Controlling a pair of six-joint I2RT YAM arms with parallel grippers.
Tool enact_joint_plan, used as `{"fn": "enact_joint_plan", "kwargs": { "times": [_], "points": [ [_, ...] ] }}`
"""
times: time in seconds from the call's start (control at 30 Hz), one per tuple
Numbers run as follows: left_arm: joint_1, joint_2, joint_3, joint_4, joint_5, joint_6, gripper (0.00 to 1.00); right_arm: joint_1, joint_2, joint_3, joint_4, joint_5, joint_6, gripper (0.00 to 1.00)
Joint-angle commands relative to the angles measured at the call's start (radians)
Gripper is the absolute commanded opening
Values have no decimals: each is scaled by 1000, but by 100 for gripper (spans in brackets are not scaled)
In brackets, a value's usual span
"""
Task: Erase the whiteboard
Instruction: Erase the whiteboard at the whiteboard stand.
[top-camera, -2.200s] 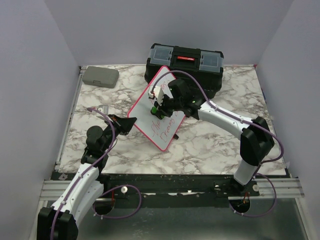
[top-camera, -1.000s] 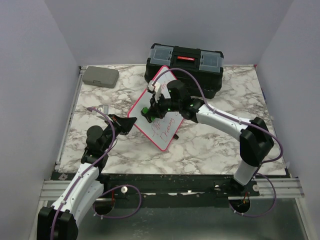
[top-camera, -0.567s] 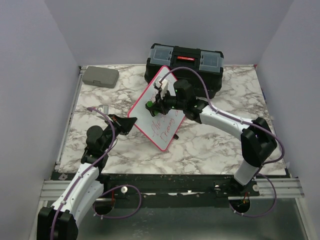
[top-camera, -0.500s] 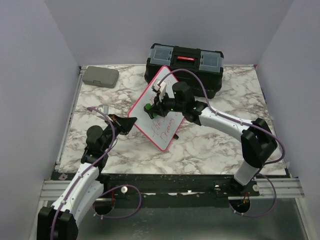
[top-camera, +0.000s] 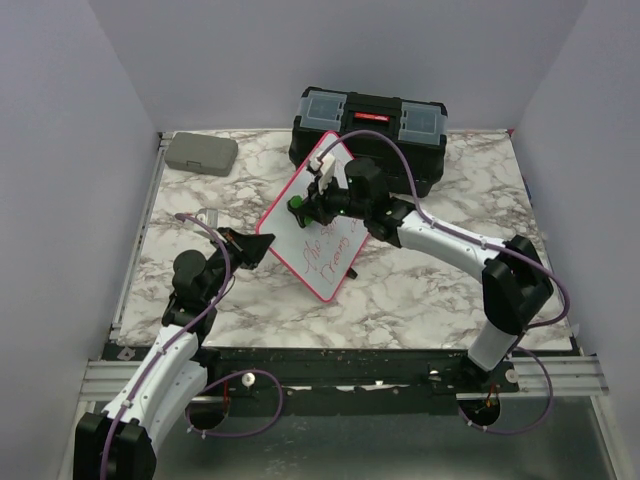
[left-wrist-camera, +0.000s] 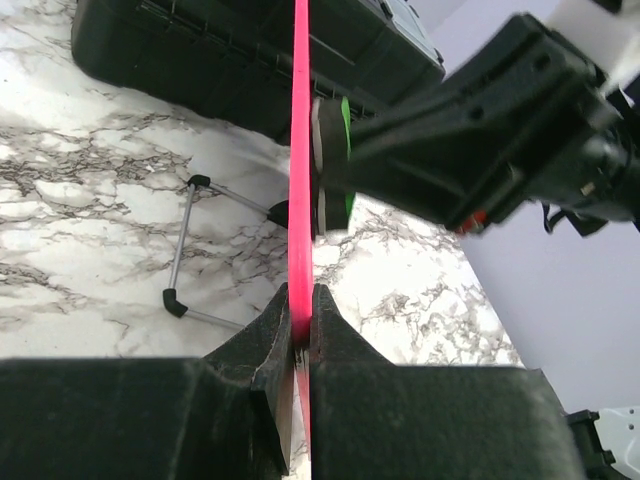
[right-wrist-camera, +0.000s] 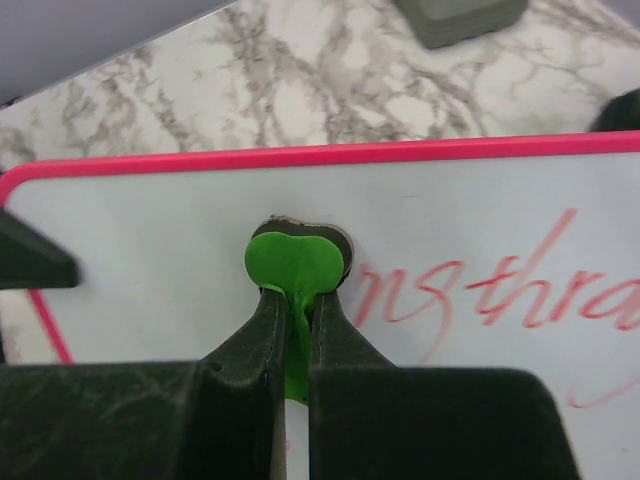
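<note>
Partly done, to judge from the board. In question: the flat white whiteboard with thin pink frame (top-camera: 290, 238), propped tilted on a thin wire stand (left-wrist-camera: 185, 255) about mid-way on the marble-patterned table (top-camera: 430, 290), just in front of the black plastic toolbox (top-camera: 370, 125). Steadied at its left edge by the left gripper (left-wrist-camera: 302, 300), with jaws shut tight on the pink frame. Pressed against the white face, close under the frame and near one corner: a round eraser with green grip (right-wrist-camera: 295, 262), pinched in the fully closed right gripper (right-wrist-camera: 296, 305). Left of the eraser, only bare white in the right wrist view; cannot tell whether wiped or never written on. Right of it and lower down, red handwriting left to remove, so probably the larger part of the job open.

As for readable text: red cursive just beside the eraser, looking like "nsthra", cut by the picture edge. From above, two or three red lines lower on the board, too small to read. No brand or label legible on the toolbox or on the small flat grey case (top-camera: 200, 153) at the far left corner.
</note>
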Motion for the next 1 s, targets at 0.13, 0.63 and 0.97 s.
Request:
{"fn": "enact_joint_plan", "kwargs": {
  "times": [0.13, 0.63, 0.97],
  "points": [
    [-23, -3, 37, 36, 113, 14, 0, -62, 58, 16, 17, 34, -31, 1],
    [-23, 8, 33, 50, 116, 8, 0, -26, 65, 92, -129, 18, -37, 1],
    [-23, -5, 36, 30, 115, 20, 0, -105, 108, 171, -166, 95, 34, 1]
  ]
}}
